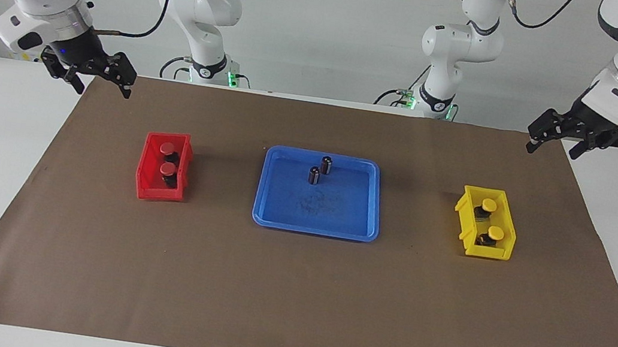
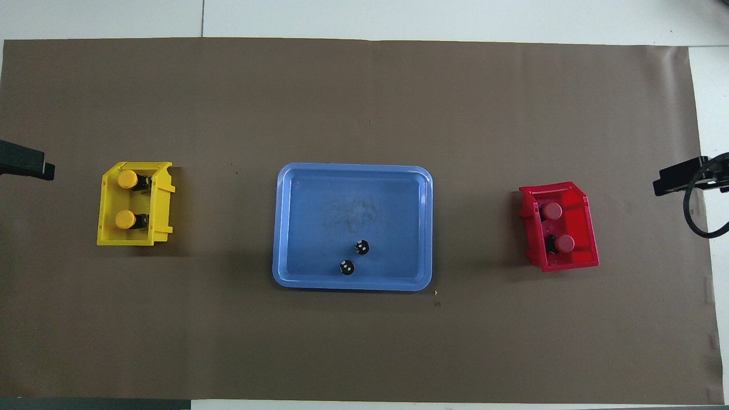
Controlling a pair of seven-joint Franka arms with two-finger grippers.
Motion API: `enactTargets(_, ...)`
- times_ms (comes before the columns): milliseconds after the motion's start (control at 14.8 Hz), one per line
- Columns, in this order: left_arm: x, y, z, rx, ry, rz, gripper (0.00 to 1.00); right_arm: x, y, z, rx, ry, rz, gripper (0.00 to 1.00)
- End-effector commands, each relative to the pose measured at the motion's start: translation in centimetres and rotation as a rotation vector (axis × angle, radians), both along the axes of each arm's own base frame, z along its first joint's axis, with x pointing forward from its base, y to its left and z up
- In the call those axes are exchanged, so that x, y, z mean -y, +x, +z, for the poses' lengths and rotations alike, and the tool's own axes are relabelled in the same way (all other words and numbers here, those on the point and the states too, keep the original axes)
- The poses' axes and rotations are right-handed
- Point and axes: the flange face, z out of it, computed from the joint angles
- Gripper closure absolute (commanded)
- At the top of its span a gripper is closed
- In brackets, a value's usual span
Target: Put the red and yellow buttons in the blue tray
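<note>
So nothing is in place yet — the blue tray [image 1: 315, 223] sits mid-table holding only two dark cylinders [image 1: 320, 170] without coloured caps. Both red buttons [image 1: 168, 158] wait in the red bin [image 1: 148, 175] toward the right arm's end, and both yellow buttons [image 1: 492, 218] sit in the yellow bin [image 1: 467, 217] toward the left arm's end. All four moves remain. Up by the table's robot-side corners, the right gripper [image 1: 99, 82] and left gripper [image 1: 555, 143] hang with jaws wide, holding nothing — though the buttons' exact tilt inside the bins is hard to read.
</note>
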Motion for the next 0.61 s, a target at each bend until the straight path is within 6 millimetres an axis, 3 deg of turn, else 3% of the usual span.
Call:
enactTargets(0,-0.4,-0.68,0.17,-0.007,0.017,0.01,0.0,-0.06,-0.19,0.14,-0.003,-0.017,-0.011,0.0)
enactTargets(539,-0.74,-0.62,0.09,-0.009,0.017,0.015,0.0,-0.11,-0.27,-0.02,-0.004,-0.02,-0.014,0.0)
